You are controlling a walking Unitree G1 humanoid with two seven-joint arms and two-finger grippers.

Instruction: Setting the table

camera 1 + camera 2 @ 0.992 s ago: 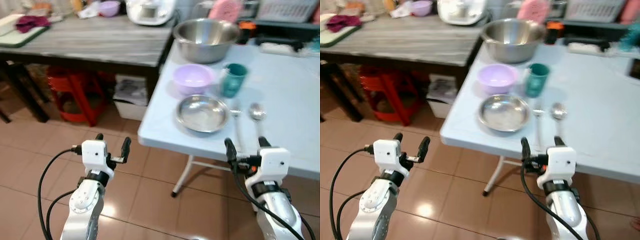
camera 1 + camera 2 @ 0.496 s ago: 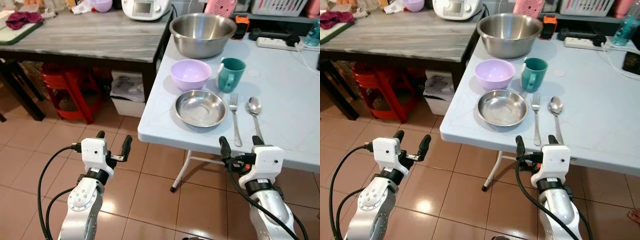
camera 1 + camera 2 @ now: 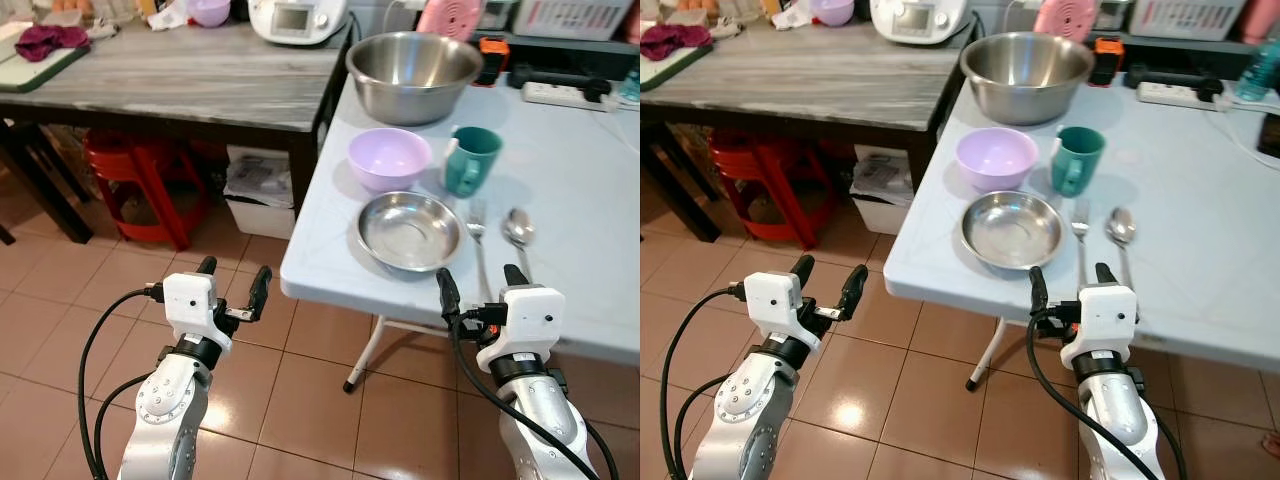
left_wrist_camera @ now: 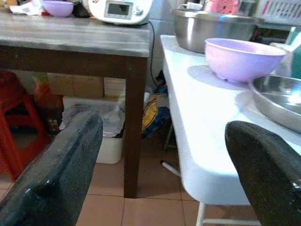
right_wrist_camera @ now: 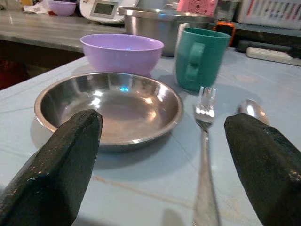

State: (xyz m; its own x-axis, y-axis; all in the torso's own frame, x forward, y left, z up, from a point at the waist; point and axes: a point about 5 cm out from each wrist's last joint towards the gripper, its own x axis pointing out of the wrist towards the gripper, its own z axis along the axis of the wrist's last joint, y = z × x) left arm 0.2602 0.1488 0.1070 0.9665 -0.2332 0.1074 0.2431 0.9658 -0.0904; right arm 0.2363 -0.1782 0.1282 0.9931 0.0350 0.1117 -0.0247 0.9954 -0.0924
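On the pale blue table (image 3: 590,190) a steel dish (image 3: 410,230) lies near the front edge. Behind it stand a purple bowl (image 3: 389,157) and a teal mug (image 3: 470,160). A fork (image 3: 477,240) and a spoon (image 3: 518,232) lie side by side to the right of the dish. A large steel bowl (image 3: 413,75) sits at the back. My right gripper (image 3: 478,285) is open at the table's front edge, level with the fork. My left gripper (image 3: 234,280) is open over the floor, left of the table corner.
A dark wooden table (image 3: 180,80) adjoins on the left, carrying a white appliance (image 3: 295,18) and a small purple bowl (image 3: 210,12). Under it are a red stool (image 3: 140,170) and a white bin (image 3: 258,195). A power strip (image 3: 565,95) lies at the back right. Brown tiled floor (image 3: 60,300) lies below.
The picture was blurred a second ago and is sharp now, and it has shifted slightly with the camera. Both grippers stay open and nothing on the table has moved.
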